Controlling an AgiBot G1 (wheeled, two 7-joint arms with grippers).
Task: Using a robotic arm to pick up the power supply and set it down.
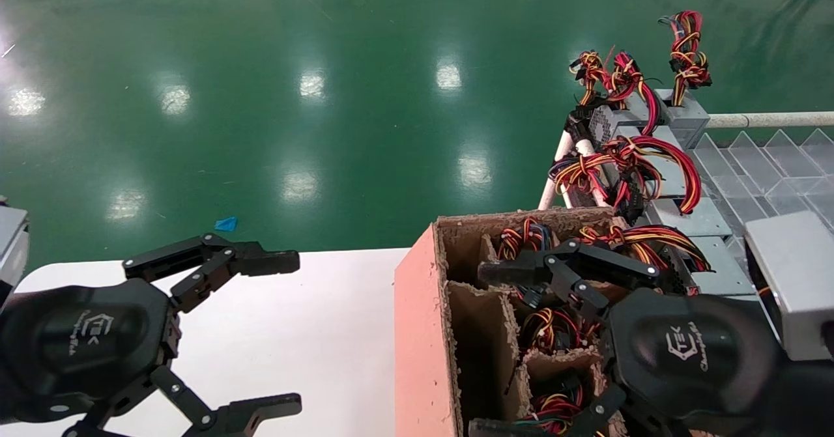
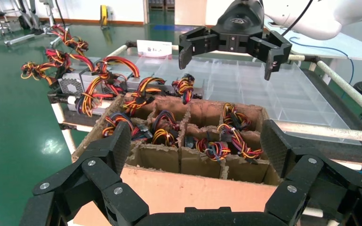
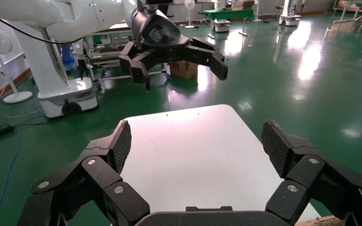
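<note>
Both claws spread, empty: right gripper [image 1: 502, 352] over the cardboard box [image 1: 423, 333], left gripper [image 1: 280, 333] over the white table [image 1: 313, 333]. Power supply [image 1: 554, 333] sits in a box cell at right (wires up): probably heavy, rigid; grasp its metal case.

Rough, ragged-edged cardboard box [image 1: 423, 333] with matt fibrous dividers; glossy green floor [image 1: 326, 98] mirroring lights; smooth matt white table [image 1: 293, 333]; clear plastic tray [image 1: 769, 163] at right; perforated grey metal power supply [image 2: 70, 84].
</note>
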